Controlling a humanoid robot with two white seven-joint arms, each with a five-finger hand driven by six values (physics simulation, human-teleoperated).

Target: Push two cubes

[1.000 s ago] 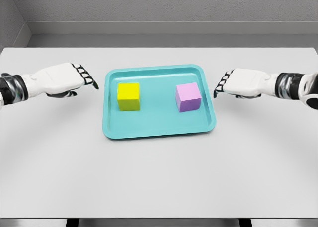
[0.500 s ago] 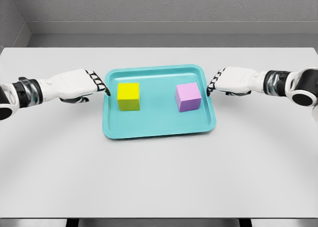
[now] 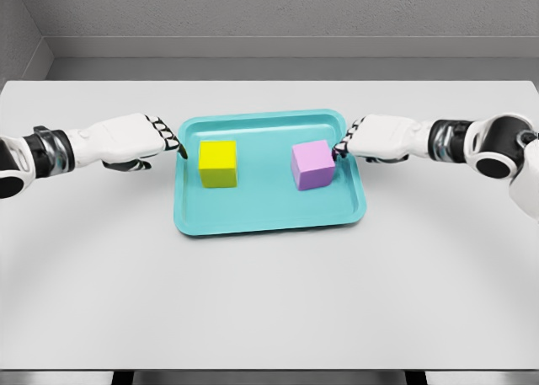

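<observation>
A yellow cube (image 3: 218, 163) sits in the left half of a teal tray (image 3: 268, 211). A purple cube (image 3: 312, 164) sits in the tray's right half. My left hand (image 3: 166, 137) reaches in from the left, its relaxed fingertips at the tray's left rim, a short gap from the yellow cube. My right hand (image 3: 345, 140) comes from the right over the tray's right rim. Its fingertips touch the purple cube's right side. Neither hand holds anything.
The tray lies mid-table on a plain white table (image 3: 269, 301). A grey wall runs behind the table's far edge.
My right hand moved left over the rim and nudged the purple cube slightly left. The left hand edged a little closer to the tray; the yellow cube stayed put.
</observation>
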